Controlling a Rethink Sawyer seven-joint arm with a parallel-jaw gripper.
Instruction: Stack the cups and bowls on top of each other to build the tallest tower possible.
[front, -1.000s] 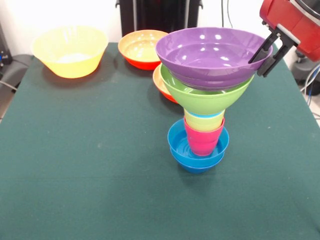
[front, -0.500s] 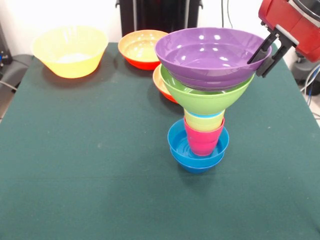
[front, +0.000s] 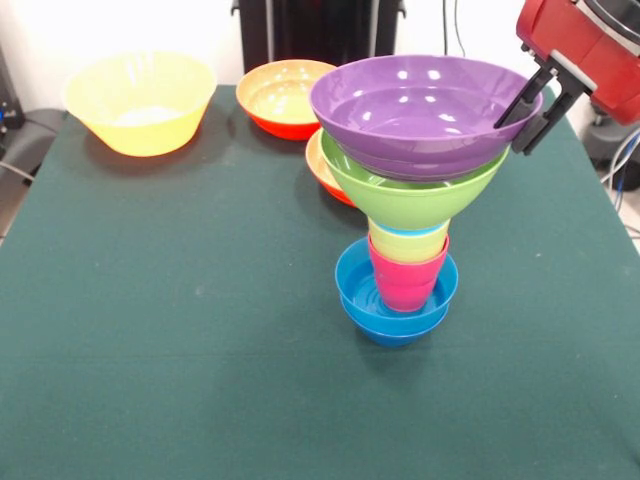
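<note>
The tower stands right of the table's middle. Two nested small blue bowls (front: 355, 285) form its base. In them stand the pink cup (front: 408, 282), the yellow cup (front: 408, 243) and a sliver of the light blue cup (front: 400, 229). The lime green bowl (front: 410, 200) sits on the cups, and the purple bowl (front: 420, 100) sits on top. My gripper (front: 511, 136) comes in from the upper right and is shut on the purple bowl's right rim, with one finger inside and one outside.
A large yellow bowl (front: 140, 100) stands at the far left. An orange bowl (front: 280, 95) stands at the far middle. A second orange bowl (front: 322, 165) is partly hidden behind the tower. The robot's black pedestal (front: 320, 30) is at the top.
The gripper and the purple bowl have stayed practically still.
</note>
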